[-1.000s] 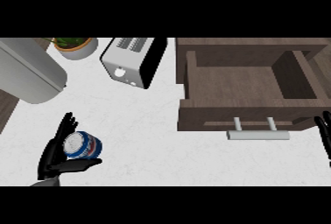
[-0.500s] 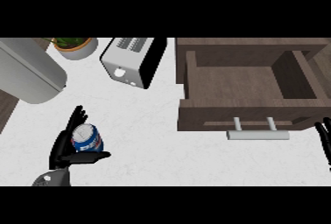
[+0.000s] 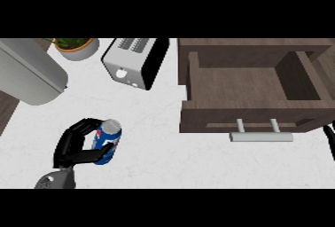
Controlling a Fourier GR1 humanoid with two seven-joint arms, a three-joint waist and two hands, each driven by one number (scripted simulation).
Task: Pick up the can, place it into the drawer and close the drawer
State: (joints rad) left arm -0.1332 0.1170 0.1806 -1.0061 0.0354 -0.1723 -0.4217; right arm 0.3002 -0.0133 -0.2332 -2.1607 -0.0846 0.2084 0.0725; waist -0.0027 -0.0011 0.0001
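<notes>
A blue can [image 3: 108,141] with a silver top leans on the white counter at the lower left. My left hand [image 3: 72,146] is curled round it, fingers at its far side and the thumb across its lower part. To the right stands the brown drawer [image 3: 252,117], pulled open, with a bare inside and a pale bar handle [image 3: 259,137] on its front. Only a thin black sliver of my right hand [image 3: 329,141] shows at the right edge, beside the drawer's front corner.
A white and black toaster [image 3: 134,62] stands at the back, left of the drawer. A potted plant [image 3: 75,46] sits behind it at the left. A large grey rounded object [image 3: 26,73] fills the far left.
My left hand has gone from open beside the can to curled round it. The can has shifted right and forward and now leans. The right hand has slid further out of view.
</notes>
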